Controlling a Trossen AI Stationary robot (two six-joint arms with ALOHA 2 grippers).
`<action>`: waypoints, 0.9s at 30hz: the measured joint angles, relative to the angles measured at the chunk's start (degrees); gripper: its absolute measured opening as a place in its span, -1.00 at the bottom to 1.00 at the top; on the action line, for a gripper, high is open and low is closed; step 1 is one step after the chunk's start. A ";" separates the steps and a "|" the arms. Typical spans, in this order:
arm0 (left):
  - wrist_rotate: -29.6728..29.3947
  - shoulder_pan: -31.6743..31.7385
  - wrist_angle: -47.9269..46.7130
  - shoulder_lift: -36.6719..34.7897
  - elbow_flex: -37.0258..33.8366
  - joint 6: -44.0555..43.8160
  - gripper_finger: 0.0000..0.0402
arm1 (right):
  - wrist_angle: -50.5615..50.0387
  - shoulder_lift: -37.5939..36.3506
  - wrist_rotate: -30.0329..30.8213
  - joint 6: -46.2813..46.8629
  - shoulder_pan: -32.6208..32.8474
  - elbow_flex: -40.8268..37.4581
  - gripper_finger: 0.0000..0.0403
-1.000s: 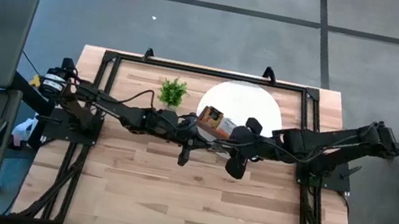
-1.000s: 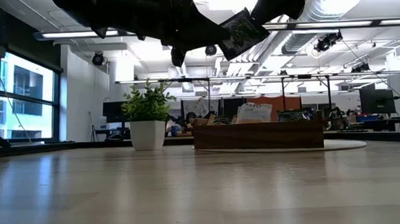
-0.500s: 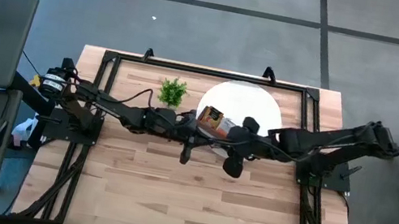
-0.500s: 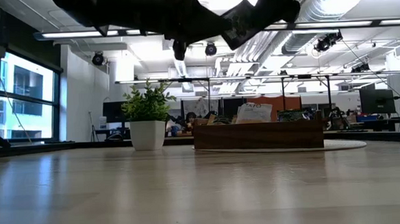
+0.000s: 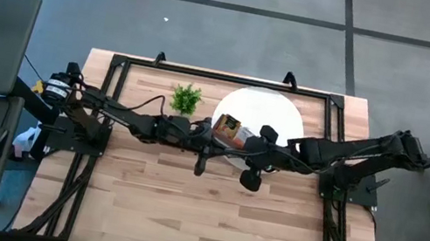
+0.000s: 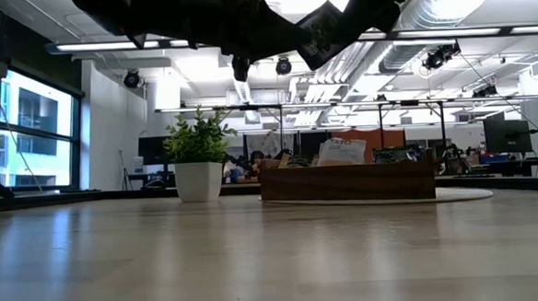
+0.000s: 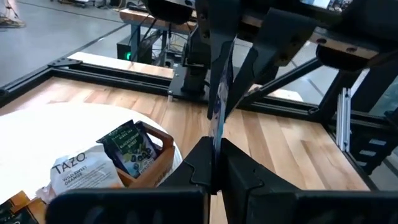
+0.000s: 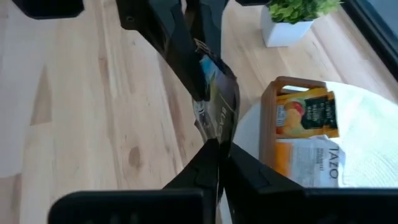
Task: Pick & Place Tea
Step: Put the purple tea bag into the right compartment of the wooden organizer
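Observation:
A black tea sachet [image 6: 316,33] hangs in the air over the table's middle, held between both grippers. My left gripper [image 7: 216,149] reaches in from the table's left and is shut on it. My right gripper [image 8: 216,146] comes from the right and is shut on its opposite edge. In the left wrist view the sachet [image 7: 219,93] shows edge-on. More tea sachets stand upright in the brown wooden tray [image 5: 227,130], among them a white-and-orange one [image 8: 308,158] and a yellow-orange one [image 8: 306,115]. My left gripper pinches one edge of the sachet [image 7: 215,132] between its two fingers, coming nearly level from the table's left. The sachet stands on edge, lifted clear of the table. My right gripper pinches the opposite edge [image 8: 216,138] between its two fingers, slanting down from the table's right.
The tray sits on a round white mat [image 5: 275,109] at the table's far middle. A small green potted plant [image 5: 187,98] stands left of it. Bare wood [image 5: 198,215] fills the near half of the table. A black frame [image 5: 118,68] runs along the edges.
My right gripper has edged toward the left gripper and has shut on the sachet's free edge. The sachet has tipped up slightly and stays in the air, with my left gripper holding it in place.

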 joint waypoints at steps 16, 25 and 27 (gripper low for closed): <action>-6.06 0.03 -7.05 0.04 -0.11 1.43 -0.29 | -32.39 -0.06 -5.33 13.25 -4.67 0.06 -0.99; -5.94 0.00 -7.29 0.04 -0.11 1.43 -0.28 | -29.35 4.16 -14.74 2.03 -15.11 0.04 -1.00; -5.94 0.01 -7.29 0.04 -0.11 1.43 -0.28 | -28.37 6.35 -15.98 -1.48 -16.43 0.04 -1.00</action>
